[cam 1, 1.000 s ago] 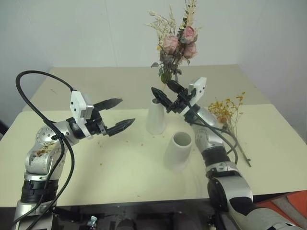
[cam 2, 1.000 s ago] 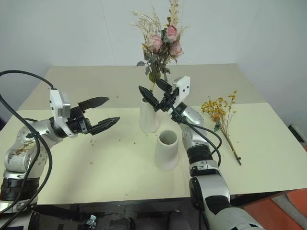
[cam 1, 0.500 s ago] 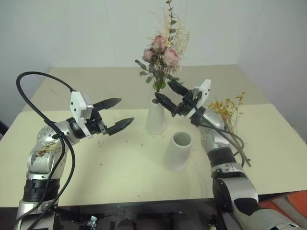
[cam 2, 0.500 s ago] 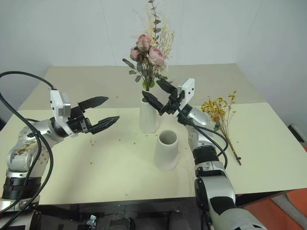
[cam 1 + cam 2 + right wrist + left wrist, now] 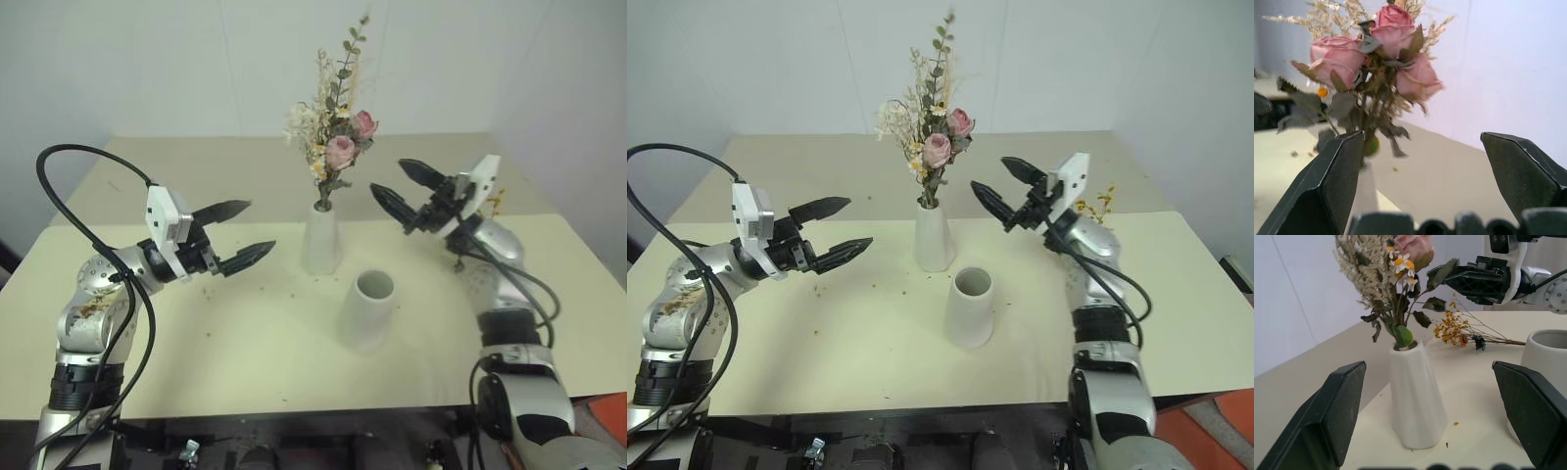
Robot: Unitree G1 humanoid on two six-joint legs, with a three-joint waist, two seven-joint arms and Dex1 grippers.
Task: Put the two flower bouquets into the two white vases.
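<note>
The right gripper (image 5: 400, 186) now hangs open, well right of the tall vase (image 5: 320, 238). The rose bouquet (image 5: 334, 142), earlier between its fingers, stands free in that vase, seemingly more upright.

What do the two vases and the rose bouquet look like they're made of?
Tall vase and short vase: likely matte ceramic or plaster, chalky white with no glare. Rose bouquet: probably dried or artificial, with faded pink heads and dull, curled leaves.
</note>
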